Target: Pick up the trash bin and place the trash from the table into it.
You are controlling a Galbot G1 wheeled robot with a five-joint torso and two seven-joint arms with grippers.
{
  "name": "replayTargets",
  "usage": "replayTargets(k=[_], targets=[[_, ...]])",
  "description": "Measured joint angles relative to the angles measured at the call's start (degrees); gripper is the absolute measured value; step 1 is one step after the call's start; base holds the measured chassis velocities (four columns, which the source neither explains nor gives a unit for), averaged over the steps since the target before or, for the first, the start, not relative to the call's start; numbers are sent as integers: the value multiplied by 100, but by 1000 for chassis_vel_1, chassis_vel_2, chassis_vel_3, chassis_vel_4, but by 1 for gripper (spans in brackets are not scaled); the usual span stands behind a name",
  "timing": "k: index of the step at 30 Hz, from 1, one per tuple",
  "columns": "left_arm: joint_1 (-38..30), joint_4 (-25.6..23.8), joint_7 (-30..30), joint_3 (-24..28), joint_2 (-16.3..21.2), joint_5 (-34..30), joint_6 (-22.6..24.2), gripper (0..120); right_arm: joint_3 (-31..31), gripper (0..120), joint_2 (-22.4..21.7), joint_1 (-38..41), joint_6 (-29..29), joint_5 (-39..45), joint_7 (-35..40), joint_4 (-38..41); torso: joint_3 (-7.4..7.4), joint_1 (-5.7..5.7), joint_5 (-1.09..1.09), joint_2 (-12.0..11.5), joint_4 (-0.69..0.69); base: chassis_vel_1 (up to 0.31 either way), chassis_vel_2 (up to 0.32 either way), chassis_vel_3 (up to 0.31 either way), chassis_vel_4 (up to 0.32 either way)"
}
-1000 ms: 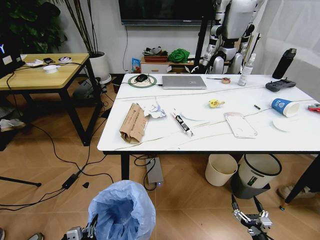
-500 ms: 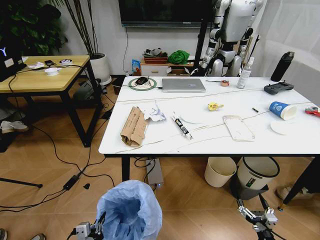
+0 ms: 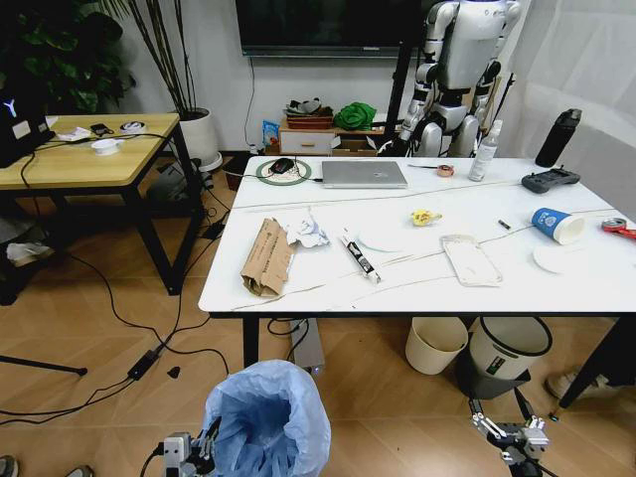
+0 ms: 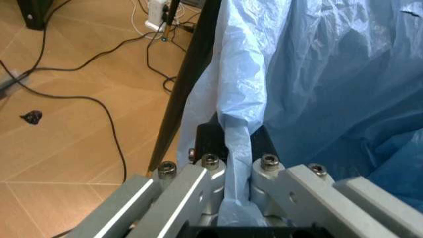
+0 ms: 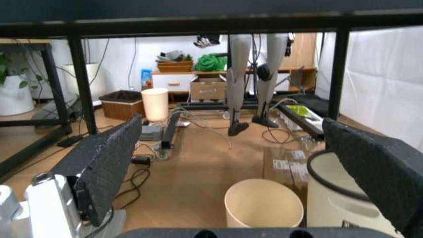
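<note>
The trash bin (image 3: 268, 422), lined with a puffy light-blue bag (image 4: 330, 74), sits low in front of the table (image 3: 298, 290). My left gripper (image 3: 204, 452) is at its left rim, shut on the bag's edge (image 4: 235, 148). My right gripper (image 3: 505, 429) hangs open near the floor at the right, its fingers (image 5: 106, 168) spread wide. On the table lie the trash: brown cardboard (image 3: 266, 256), crumpled white paper (image 3: 306, 231), a yellow wrapper (image 3: 425, 217), a clear tray (image 3: 469, 258), a blue cup (image 3: 552, 225) and a white disc (image 3: 556, 258); there is also a red-handled tool (image 3: 616, 227).
A laptop (image 3: 364, 173), a controller (image 3: 549, 180) and bottles stand at the table's back. Under the table are a cream bin (image 3: 437, 344) (image 5: 263, 203) and a white bin with a black rim (image 3: 509, 350). Cables cross the floor; a wooden desk (image 3: 89, 159) is at the left.
The whole head view has shifted a little, so the camera moved. The bin, with my left gripper on it, now sits further right and slightly lower in that view. The right gripper stays open.
</note>
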Motion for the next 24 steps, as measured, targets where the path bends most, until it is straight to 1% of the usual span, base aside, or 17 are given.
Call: replayTargets(k=[4, 7, 11, 13, 16, 20, 21, 23, 24], targets=[[70, -11, 14, -43, 67, -56, -29, 0, -61, 100, 2, -20, -56, -45, 32, 135, 82, 58, 0, 143, 0, 0, 0, 0, 0], [95, -23, 25, -53, 83, -71, -47, 0, -75, 100, 2, -17, -63, -84, 43, 142, 106, 78, 0, 186, 0, 0, 0, 0, 0], [149, -35, 79, -114, 111, -120, -108, 0, -71, 100, 5, -21, -63, -148, 57, 146, 193, 147, 0, 340, 0, 0, 0, 0, 0], [151, -12, 93, -139, 107, -131, -127, 0, -70, 100, 5, -28, -63, -148, 64, 161, 215, 165, 1, 381, 0, 0, 0, 0, 0], [163, 27, 118, -161, 37, -135, -147, 0, -84, 100, 6, -37, -65, -150, 67, 186, 271, 213, 0, 484, 0, 0, 0, 0, 0], [155, 79, 138, -177, -65, -115, -178, 0, -115, 100, 5, -38, -69, -150, 69, 185, 318, 248, 0, 567, 0, 0, 0, 0, 0], [158, 99, 151, -187, -129, -92, -194, 0, -138, 100, 5, -40, -69, -143, 70, 171, 355, 277, 0, 633, 0, 0, 0, 0, 0], [159, 100, 152, -191, -137, -89, -195, 0, -141, 100, 5, -42, -70, -141, 70, 168, 360, 282, 0, 644, 0, 0, 0, 0, 0], [165, 100, 159, -218, -185, -76, -202, 0, -154, 100, 4, -56, -70, -129, 71, 166, 386, 304, 0, 692, 0, 0, 0, 0, 0]])
